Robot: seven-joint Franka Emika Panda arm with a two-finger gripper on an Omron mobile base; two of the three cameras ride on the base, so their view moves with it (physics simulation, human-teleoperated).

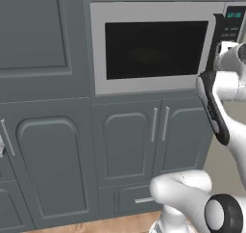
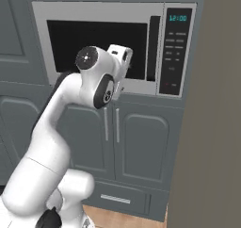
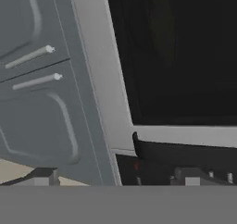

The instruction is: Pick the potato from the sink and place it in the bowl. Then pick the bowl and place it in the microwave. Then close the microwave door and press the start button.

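While the microwave door (image 1: 156, 46) looks shut against the silver microwave (image 2: 101, 15), the pincer (image 3: 122, 177) hovers just before its lower corner with jaws spread wide, gripping nothing. A risk: reaching for the control panel (image 2: 176, 50), the hand could strike the dark handle (image 2: 153, 48) or a wrong key (the start button is too small to pick out). Bowl and potato are hidden, presumably behind the black glass.
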